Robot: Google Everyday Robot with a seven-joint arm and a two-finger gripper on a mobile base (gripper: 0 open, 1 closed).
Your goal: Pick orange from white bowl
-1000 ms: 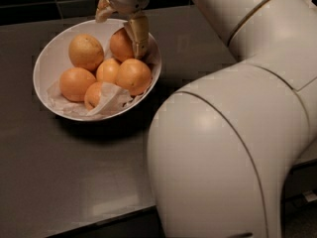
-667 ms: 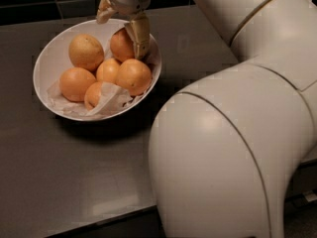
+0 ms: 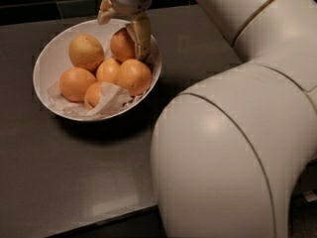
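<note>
At the far rim of the glossy white round bowl (image 3: 49,58), straddling the smooth reddish-orange orange (image 3: 121,48) with the pale two-finger gripper (image 3: 121,37), spread apart. Firm, probably slippery; best clamped across the widest middle.

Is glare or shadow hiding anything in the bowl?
Camera view: dim, warm light; the white bowl throws a dark shadow on the table below it; soft sheen on the arm and table front, none inside the bowl; the tool, open, sits at the far rim straddling the orange.

Gripper (image 3: 122,32) over white bowl (image 3: 49,58); neighbouring oranges (image 3: 132,76) crowd it.
</note>
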